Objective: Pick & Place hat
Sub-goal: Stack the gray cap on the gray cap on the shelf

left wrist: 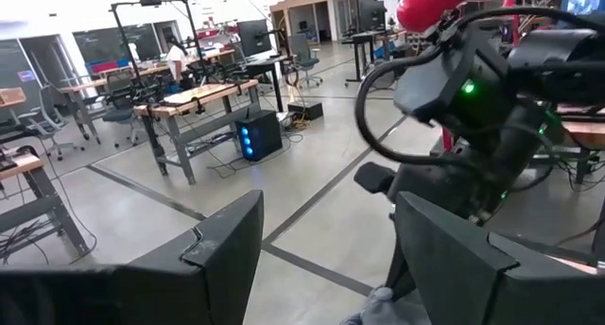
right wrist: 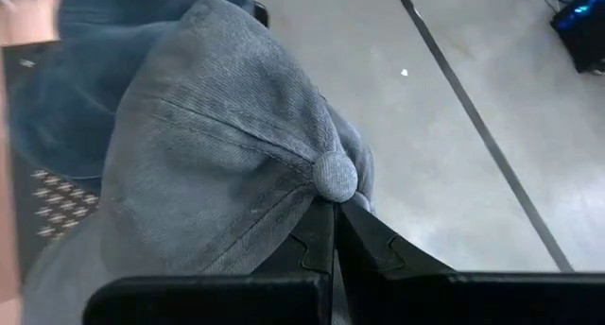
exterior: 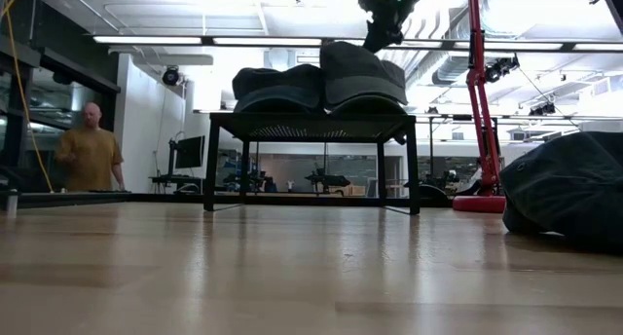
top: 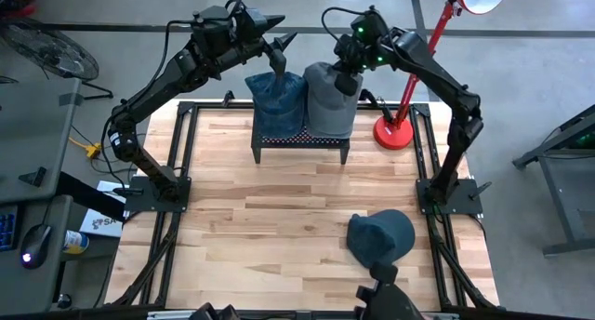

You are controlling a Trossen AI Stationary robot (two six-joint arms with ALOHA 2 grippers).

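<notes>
The grey hat [top: 329, 99] sits on the rack [top: 299, 139] at the table's [top: 279, 227] far edge. We have the right gripper [right wrist: 333, 207] pinched on its crown; the left gripper [top: 284, 43] hangs open above. So thin a pinch may slip in lifting.

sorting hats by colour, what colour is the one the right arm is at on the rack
Grey cap, with a matching button on top; the right wrist view shows it best.
</notes>
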